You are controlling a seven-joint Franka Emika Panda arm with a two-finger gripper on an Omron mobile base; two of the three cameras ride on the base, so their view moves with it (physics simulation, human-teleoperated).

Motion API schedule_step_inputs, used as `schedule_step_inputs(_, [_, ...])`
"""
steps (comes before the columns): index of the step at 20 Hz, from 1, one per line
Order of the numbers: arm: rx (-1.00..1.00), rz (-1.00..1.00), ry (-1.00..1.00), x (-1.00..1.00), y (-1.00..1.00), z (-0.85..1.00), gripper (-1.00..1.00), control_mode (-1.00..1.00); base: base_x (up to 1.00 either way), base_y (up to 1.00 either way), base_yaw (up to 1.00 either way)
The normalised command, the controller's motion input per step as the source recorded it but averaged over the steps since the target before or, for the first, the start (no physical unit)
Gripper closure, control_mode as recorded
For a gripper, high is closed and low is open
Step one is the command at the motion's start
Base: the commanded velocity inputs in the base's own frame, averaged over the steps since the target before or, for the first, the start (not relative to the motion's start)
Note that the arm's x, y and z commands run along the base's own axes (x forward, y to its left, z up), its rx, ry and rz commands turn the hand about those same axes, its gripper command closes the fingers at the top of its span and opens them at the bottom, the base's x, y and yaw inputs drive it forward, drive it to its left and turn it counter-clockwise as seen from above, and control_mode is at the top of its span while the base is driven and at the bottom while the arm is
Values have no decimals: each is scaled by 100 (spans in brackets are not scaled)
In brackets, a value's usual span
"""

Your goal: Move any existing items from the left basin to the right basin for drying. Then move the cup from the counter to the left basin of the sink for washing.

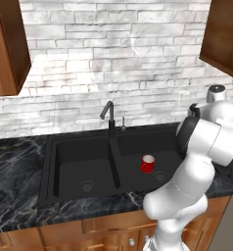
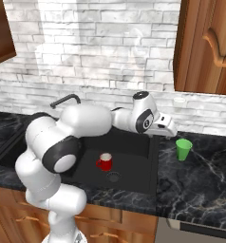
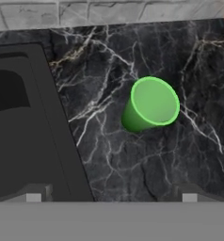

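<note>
Left base view: small red cup with white inside (image 1: 148, 163) stands in the right matte black basin (image 1: 138, 147); right base view: gripper (image 2: 171, 134) hangs just left of the bright green tapered plastic cup (image 2: 183, 149), upright on the veined black marble counter (image 2: 200, 180); hand view: fingers spread wide and empty, green cup ahead, slightly right.

Left base view — behind arm at its left, looks forward and down over the whole sink (image 1: 55, 147), faucet (image 1: 108, 115), brick wall behind. Right base view — behind arm at its right, same sink (image 2: 150, 163) seen obliquely, plus counter (image 2: 200, 180) at right. Both share the red cup (image 1: 148, 164) (image 2: 104, 162). Hand view close, looking down on green cup (image 3: 149, 104), counter (image 3: 132, 160), sink edge (image 3: 62, 136).
</note>
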Motion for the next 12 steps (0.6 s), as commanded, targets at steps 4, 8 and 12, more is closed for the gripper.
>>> schedule_step_inputs(4, [0,0,0,17,-8,-11,-100,-100,0,0,0])
schedule_step_inputs(8, [0,0,0,14,-12,-11,-100,-100,0,0,0])
schedule_step_inputs(12, [0,-1,0,9,-10,-12,-100,-100,0,0,0])
